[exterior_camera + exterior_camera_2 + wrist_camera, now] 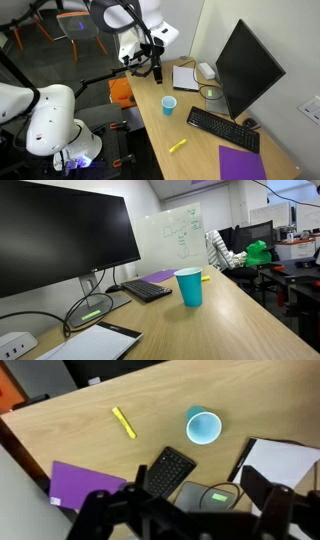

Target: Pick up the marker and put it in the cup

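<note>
The pincer (185, 510) hangs high over the worktop (90, 440). It is open, its two dark fingers (268, 495) spread wide with nothing between them. It touches nothing.

In the wrist view, the yellow marker (123, 422) lies flat on the bare wood, well beyond the pincer and off toward its left finger. It is tilted at a slant and touches nothing else. The light-blue cup (203, 427) stands upright with its pale inside showing, also well beyond the pincer and roughly in line with the gap between the fingers. Marker and cup are apart, with clear wood between them.

Closer to the pincer is a black keyboard (168, 470), just ahead of the left half of the gap. A purple folder (85, 485) lies farther out on the left finger's side, beside the keyboard. On the right finger's side is a white sheet of paper (285, 460) with a dark edge.

In an exterior view the pincer (155, 68) sits in the air above the far end of the worktop. The cup (169, 105) is below it and nearer the camera. The marker (177, 146) is farther along again, close to the worktop's edge. A dark monitor (248, 70) stands behind the keyboard (222, 130).

In an exterior view taken low from the worktop, the cup (188, 286) stands in the middle, with the monitor (60, 235) beside it.
</note>
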Action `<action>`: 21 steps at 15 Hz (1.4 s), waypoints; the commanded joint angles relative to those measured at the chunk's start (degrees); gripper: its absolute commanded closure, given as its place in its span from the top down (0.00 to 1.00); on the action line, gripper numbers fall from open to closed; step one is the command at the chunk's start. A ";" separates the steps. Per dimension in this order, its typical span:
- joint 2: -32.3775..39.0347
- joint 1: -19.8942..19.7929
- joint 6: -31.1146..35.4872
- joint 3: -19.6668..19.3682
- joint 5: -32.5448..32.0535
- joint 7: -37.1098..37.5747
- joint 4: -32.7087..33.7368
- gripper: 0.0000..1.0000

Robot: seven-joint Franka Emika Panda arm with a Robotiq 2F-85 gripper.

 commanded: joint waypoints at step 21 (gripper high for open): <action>38.41 -5.11 22.85 -9.77 -15.47 -17.27 4.23 1.00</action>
